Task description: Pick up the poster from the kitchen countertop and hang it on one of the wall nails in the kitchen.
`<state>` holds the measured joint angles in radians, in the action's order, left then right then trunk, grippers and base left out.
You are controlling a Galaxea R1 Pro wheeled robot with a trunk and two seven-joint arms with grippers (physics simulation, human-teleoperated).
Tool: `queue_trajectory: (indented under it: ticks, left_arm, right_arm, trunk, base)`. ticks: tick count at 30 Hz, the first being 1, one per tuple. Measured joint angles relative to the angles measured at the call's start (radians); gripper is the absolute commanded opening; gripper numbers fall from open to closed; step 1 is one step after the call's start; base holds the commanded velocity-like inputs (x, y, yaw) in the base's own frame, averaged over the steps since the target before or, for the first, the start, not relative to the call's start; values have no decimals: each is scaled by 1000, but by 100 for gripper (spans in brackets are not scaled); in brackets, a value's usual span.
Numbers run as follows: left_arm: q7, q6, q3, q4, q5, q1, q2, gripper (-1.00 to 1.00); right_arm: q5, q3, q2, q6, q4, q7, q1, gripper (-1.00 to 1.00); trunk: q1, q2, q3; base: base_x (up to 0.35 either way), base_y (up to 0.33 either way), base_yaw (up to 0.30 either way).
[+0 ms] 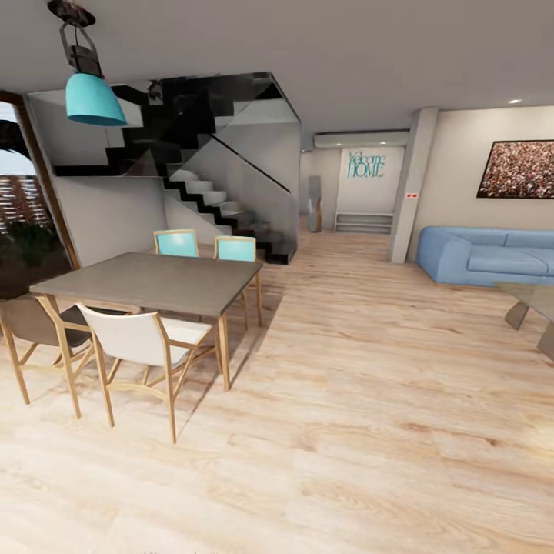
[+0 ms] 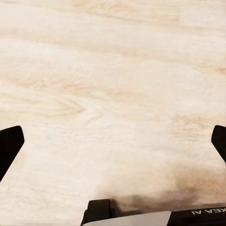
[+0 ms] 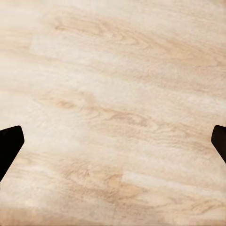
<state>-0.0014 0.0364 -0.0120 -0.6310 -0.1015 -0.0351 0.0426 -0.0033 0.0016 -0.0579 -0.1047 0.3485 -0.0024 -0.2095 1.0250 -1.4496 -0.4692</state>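
Teal "Welcome HOME" lettering point(image 1: 365, 164) on far wall point(image 1: 368, 196)

The floor point(image 1: 369, 431) is pale wood planking with visible grain and knots, faintly satin. On it stands a dining table point(image 1: 154, 281) with a matt grey-brown top and light wooden legs. Beside the table, chairs point(image 1: 138, 338) have light wood frames and smooth seats. Beyond, the sofa point(image 1: 485, 254) looks like soft blue cloth.
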Motion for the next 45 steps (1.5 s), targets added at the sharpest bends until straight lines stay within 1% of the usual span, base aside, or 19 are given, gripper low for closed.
queue_trajectory:
  ticks: [5,10,14,45]
  left_arm:
    - [0,0,0,0,0,0,0,100]
    - [0,0,0,0,0,0,0,100]
    - [0,0,0,0,0,0,0,100]
    - [1,-2,-1,1,0,0,0,100]
  right_arm:
    - [0,1,0,-1,-1,-1,0,100]
    - [0,1,0,-1,-1,-2,0,100]
    - [1,1,2,-1,-1,-2,0,100]
    - [6,2,9,-3,-13,-3,0,100]
  trunk:
    - [0,0,0]
    - [0,0,0]
    - [0,0,0]
    - [0,0,0]
  base:
    - [0,167,154]
    - [0,224,264]
    - [0,84,286]
    - [0,3,293]
